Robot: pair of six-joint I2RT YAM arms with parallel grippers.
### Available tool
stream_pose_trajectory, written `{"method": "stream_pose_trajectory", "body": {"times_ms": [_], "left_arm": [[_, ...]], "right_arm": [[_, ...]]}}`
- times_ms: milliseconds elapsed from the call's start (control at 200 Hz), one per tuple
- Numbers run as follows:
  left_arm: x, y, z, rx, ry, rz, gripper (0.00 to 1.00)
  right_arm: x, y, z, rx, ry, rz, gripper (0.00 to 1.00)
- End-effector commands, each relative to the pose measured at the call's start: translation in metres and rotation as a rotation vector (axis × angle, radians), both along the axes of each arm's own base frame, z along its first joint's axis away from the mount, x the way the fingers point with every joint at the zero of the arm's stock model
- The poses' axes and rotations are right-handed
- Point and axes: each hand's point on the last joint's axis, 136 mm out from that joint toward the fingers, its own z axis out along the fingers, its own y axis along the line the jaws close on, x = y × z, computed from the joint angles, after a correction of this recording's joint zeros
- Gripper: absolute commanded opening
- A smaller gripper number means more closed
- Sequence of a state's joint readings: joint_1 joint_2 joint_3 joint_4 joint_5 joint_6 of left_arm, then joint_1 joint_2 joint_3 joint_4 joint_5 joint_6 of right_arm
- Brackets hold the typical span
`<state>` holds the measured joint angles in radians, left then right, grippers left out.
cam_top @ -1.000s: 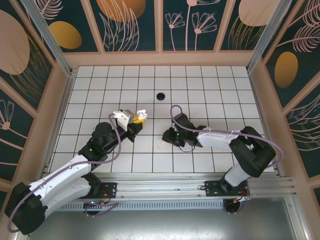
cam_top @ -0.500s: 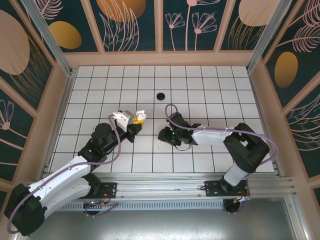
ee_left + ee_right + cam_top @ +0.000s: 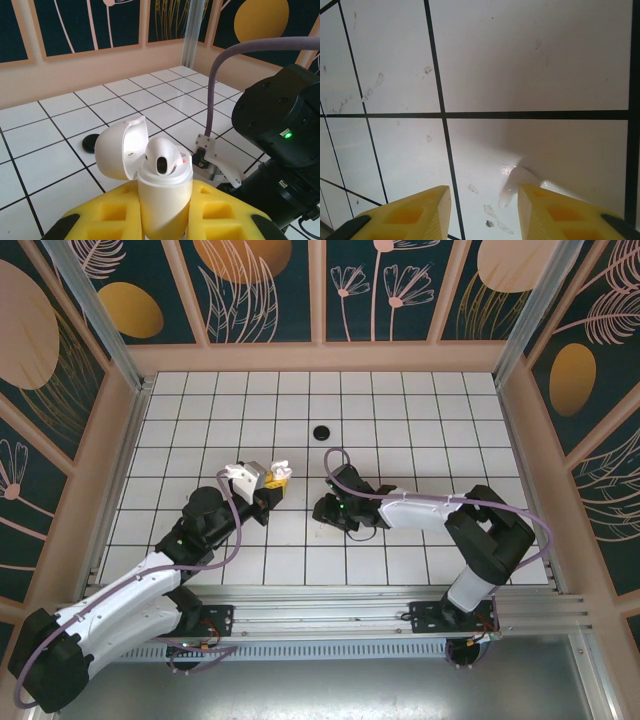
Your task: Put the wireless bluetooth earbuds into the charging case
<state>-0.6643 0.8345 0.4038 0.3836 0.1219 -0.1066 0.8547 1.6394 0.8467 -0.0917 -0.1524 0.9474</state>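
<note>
Right gripper (image 3: pixel 482 195) of mine hangs half open and empty above the tiles (image 3: pixel 520 60); a white earbud (image 3: pixel 516 181) lies just inside one fingertip (image 3: pixel 540 200). I should centre over it, lower, pinch gently. My left gripper (image 3: pixel 165 215) clamps the open case (image 3: pixel 162 187).

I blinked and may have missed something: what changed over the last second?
The right gripper slid left toward the left gripper, its open jaws astride a white earbud lying on the tile. The left gripper stayed put, clamping the open charging case.
</note>
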Motion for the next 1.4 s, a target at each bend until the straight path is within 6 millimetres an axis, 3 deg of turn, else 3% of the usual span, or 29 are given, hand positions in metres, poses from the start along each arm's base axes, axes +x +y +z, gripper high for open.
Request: {"method": "stream_pose_trajectory", "body": {"times_ms": [0,395,1396], "left_arm": [[-0.001,0.001,0.001,0.009,-0.018,0.001,0.00],[-0.001,0.001,-0.001,0.006,-0.016,0.000,0.00],[-0.004,0.006,0.001,0.006,-0.026,0.015,0.00]], "right_arm": [[0.006,0.001,0.013,-0.027,-0.045,-0.003,0.40],[0.000,-0.015,0.002,-0.078,-0.012,-0.049,0.40],[-0.004,0.002,-0.025,-0.107,0.058,-0.002,0.42]]}}
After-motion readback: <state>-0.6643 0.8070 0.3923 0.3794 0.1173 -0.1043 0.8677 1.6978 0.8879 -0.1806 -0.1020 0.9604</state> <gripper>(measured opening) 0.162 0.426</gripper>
